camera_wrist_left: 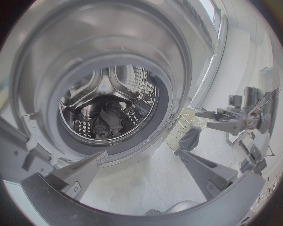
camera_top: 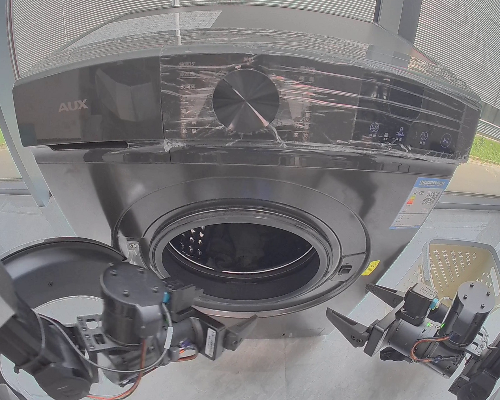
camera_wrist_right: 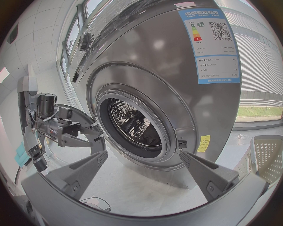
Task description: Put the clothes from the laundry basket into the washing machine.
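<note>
Left gripper (camera_wrist_left: 141, 153) and right gripper (camera_wrist_right: 141, 153) gape empty; a shallow pinch on the garment (camera_wrist_left: 190, 138), seemingly draped over the laundry basket (camera_top: 465, 264), could drop it short of the drum (camera_wrist_left: 129, 77).

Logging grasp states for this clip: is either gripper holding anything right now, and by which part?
Nothing is held. The left gripper and right gripper are both open and empty; dark clothes lie inside the washing machine.
</note>
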{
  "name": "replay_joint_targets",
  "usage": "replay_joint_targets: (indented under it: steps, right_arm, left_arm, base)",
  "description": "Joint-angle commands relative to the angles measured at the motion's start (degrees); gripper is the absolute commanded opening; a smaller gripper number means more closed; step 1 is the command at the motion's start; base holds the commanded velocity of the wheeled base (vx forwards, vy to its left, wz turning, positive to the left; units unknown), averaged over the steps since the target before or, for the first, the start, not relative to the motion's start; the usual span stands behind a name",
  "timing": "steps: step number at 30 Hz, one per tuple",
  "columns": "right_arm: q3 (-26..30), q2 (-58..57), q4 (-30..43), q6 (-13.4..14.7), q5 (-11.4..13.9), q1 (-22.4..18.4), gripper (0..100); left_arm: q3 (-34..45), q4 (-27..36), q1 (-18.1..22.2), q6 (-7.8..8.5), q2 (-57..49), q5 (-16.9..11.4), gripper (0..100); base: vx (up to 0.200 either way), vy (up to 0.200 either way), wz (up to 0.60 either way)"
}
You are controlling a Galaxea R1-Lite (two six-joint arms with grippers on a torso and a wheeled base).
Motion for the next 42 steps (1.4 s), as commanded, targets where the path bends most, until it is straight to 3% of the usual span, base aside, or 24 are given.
replay_joint_targets:
  steps: [1, 4, 5, 9, 14, 19, 26, 32, 34, 36, 42]
  right_arm:
    - [0.24, -1.94, -0.03, 0.03, -0.42, -0.62, 100]
    - [0.76, -2.73, -0.12, 0.21, -1.39, -1.41, 100]
    - [1.64, -4.49, -0.03, 0.3, -2.53, -2.64, 100]
    - [2.79, -8.01, -0.03, 0.3, -2.8, -4.22, 100]
    - [5.51, -10.64, 0.5, 0.3, -3.32, -4.93, 100]
    - [5.51, -12.75, 0.76, 0.56, -4.64, -5.02, 100]
    - [5.51, -14.51, 2.08, 0.56, -6.66, -4.49, 100]
    - [5.51, -24.71, 17.37, -0.06, -6.49, -3.96, 100]
    - [5.51, -26.9, 20.19, -0.06, -6.49, -3.96, 100]
    - [5.51, -35.69, 30.73, 0.12, -6.49, -4.58, 100]
    - [5.51, -53.27, 48.93, 0.12, -6.49, -5.54, 100]
  left_arm:
    - [9.98, -0.24, 2.09, -1.92, -14.78, -0.14, 100]
    - [12.27, -0.41, 3.24, -1.48, -16.8, 0.3, 100]
    - [12.97, -0.68, 4.29, -0.69, -18.91, 1.79, 100]
    - [14.11, -0.68, 7.45, 0.63, -22.07, 2.41, 100]
    - [16.22, -0.76, 7.54, 3.0, -24.71, 2.67, 100]
    - [17.19, -0.76, 7.81, 3.53, -26.73, 2.85, 100]
    - [20.26, -1.64, 8.86, 6.25, -29.37, 3.29, 100]
    - [23.25, -1.73, 8.86, 10.12, -35.17, 3.29, 100]
    - [23.69, -1.73, 8.86, 10.21, -36.04, 3.29, 100]
    - [25.62, -1.03, 8.86, 10.12, -39.65, 3.73, 100]
    - [25.62, 4.25, 8.77, 9.68, -47.21, 5.66, 100]
  base:
    - [0.0, 0.0, 0.0]
    - [0.0, 0.0, 0.0]
    - [0.0, 0.0, 0.0]
    - [0.0, 0.0, 0.0]
    - [-0.12, 0.0, 0.0]
    - [-0.2, 0.0, 0.0]
    - [-0.2, 0.0, 0.0]
    - [-0.2, 0.0, 0.0]
    - [-0.2, 0.0, 0.0]
    - [-0.2, 0.0, 0.0]
    - [-0.2, 0.0, 0.0]
